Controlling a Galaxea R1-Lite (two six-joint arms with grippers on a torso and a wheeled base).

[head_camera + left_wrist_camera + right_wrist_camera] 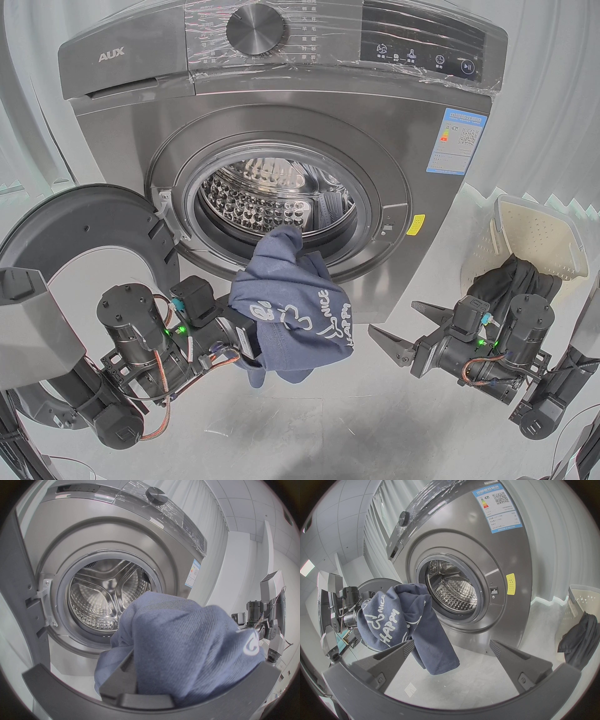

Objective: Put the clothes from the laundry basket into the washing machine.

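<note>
Head view: left claw (pixel 249 340) clamped on navy sweatshirt (pixel 294 312), cloth draped over it, long axis hanging down. Drum (pixel 269 194) of the washing machine (pixel 400 125) lies ahead of and above this claw. Right claw (pixel 407 326) wide open, empty; dark garment (pixel 512 281) in laundry basket (pixel 544 231) just behind it. Left wrist view: drum dead ahead past the cloth. Right wrist view: white lettering (pixel 389 627) on sweatshirt; blue label (pixel 500 508), yellow sticker (pixel 511 584) on machine front; print not transcribed.
</note>
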